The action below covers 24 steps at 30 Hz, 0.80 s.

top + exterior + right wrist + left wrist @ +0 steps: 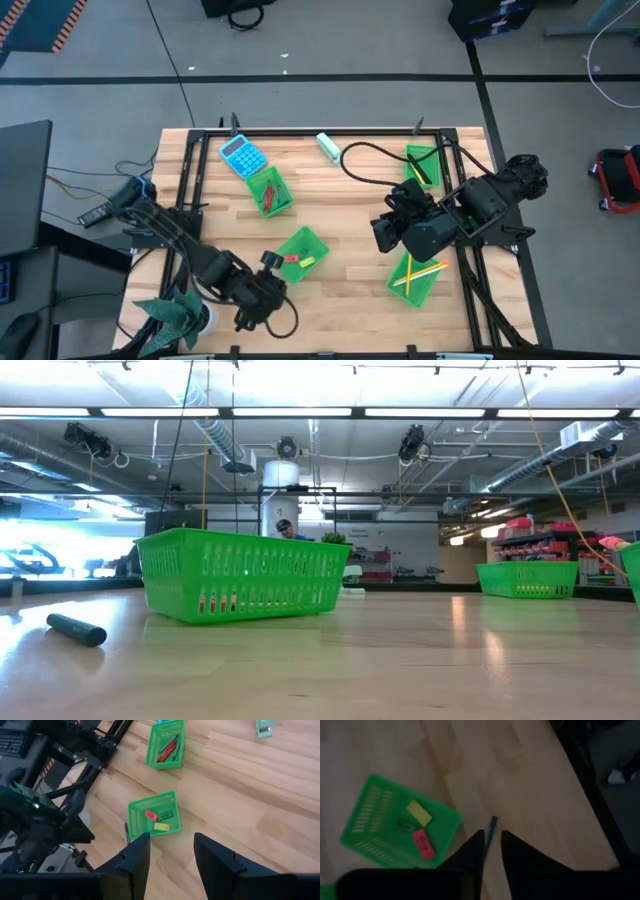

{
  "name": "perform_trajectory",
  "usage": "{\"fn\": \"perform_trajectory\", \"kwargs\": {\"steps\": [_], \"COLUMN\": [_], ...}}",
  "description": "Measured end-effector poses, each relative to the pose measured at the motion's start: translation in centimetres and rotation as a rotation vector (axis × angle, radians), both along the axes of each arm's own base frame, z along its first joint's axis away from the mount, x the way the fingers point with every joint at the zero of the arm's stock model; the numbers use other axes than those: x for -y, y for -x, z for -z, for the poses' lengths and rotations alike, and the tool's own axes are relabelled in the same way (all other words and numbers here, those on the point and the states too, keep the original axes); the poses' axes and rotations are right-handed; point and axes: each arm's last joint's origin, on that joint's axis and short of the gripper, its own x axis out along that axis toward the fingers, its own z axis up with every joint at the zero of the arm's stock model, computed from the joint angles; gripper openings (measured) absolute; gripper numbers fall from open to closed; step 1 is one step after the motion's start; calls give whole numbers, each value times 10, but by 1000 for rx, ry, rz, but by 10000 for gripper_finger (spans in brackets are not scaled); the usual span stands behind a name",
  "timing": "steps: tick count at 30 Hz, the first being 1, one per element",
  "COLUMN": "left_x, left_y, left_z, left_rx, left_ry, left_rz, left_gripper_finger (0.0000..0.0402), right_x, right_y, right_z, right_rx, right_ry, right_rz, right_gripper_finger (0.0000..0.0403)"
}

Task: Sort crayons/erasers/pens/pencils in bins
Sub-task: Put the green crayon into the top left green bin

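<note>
The left pincer (491, 851) is positioned with narrowly parted fingers high above a slim dark-blue pen (491, 831) on the wooden tabletop (530, 785), beside the green plastic bin (370, 812) holding pink (423, 844) and yellow erasers (418, 812). The eraser print is unreadable. The right pincer (172, 851) is held open, empty.

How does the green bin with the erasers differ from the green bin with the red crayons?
The bin with the erasers holds small blocks, a pink-red and a yellow one plainly showing; the bin with the red crayons holds thin sticks. The eraser bin stands near the table's front edge, close to the left pincer; the crayon bin stands farther back, beside the blue calculator. Both are alike: shallow, bright-green mesh trays.
</note>
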Motion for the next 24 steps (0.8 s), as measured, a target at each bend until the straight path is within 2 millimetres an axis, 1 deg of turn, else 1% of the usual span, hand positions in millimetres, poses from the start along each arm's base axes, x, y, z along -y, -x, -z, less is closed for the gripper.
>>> {"fn": "perform_trajectory", "kwargs": {"steps": [3, 6, 9, 11, 14, 16, 19, 24], "left_x": [7, 13, 16, 15, 11, 7, 1, -6], "left_y": [-7, -10, -13, -15, -19, -16, -13, -10], "left_z": [13, 18, 21, 23, 33, 46, 61, 80], "left_rx": [-22, -11, -8, -20, -32, -83, -113, -149], "left_ry": [-6, 0, 8, 22, 89, 98, 84, 102], "left_rz": [32, 48, 65, 72, 77, 84, 87, 113], "left_gripper_finger": [104, 135, 157, 164, 162, 153, 136, 117], "right_x": [-1, -2, -4, -5, -7, -9, -13, -23], "right_y": [0, 1, 0, -1, -3, -6, -12, -19], "right_z": [0, 0, 5, 10, 19, 28, 42, 65], "right_rx": [-2, -6, -22, -37, -66, -79, -92, -124], "right_ry": [6, 21, 36, 43, 55, 58, 41, -9], "right_rz": [-9, -29, -36, -37, -39, -40, -52, -97], "right_gripper_finger": [158, 158, 158, 158, 158, 158, 158, 158]}}
